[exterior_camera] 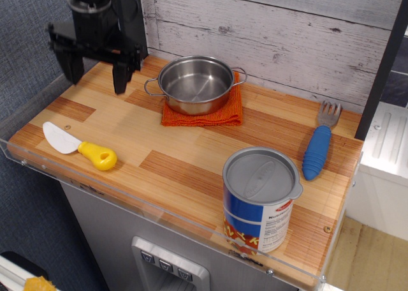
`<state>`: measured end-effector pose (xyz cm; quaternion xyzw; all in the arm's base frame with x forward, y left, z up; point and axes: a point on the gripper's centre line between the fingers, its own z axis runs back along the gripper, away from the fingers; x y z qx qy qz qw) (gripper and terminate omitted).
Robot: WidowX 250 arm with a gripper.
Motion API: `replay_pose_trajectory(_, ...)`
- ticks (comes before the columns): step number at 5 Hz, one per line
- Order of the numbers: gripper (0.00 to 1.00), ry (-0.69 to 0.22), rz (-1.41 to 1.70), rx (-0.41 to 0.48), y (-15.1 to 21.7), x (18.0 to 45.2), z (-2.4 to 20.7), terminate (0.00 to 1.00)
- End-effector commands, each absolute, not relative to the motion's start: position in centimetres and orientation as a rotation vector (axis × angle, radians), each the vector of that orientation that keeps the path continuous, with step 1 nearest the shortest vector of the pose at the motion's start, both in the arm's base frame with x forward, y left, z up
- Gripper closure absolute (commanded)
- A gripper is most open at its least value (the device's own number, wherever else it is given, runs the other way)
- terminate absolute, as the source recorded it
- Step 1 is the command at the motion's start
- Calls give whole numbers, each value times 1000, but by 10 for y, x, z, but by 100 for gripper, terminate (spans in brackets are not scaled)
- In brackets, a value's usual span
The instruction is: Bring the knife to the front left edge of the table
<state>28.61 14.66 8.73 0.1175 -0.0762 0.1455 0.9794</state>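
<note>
The knife [79, 147], with a white rounded blade and a chunky yellow handle, lies flat on the table [191, 157] near its front left edge, blade pointing left. My gripper [95, 80] hangs open and empty above the back left of the table, well above and behind the knife, its two black fingers spread wide.
A steel pot [195, 83] sits on an orange cloth [205, 114] at the back centre. A blue-handled grey fork [320, 142] lies at the right. A blue-and-white can [260, 198] stands at the front right. A clear acrylic rim [127, 205] edges the table.
</note>
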Motion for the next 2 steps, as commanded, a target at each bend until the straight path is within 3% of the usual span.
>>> replay_pose_trajectory(1,0,-257,238,226,145,351,114,0)
replay_pose_trajectory(2,0,-262,237,259,148,365,121,0)
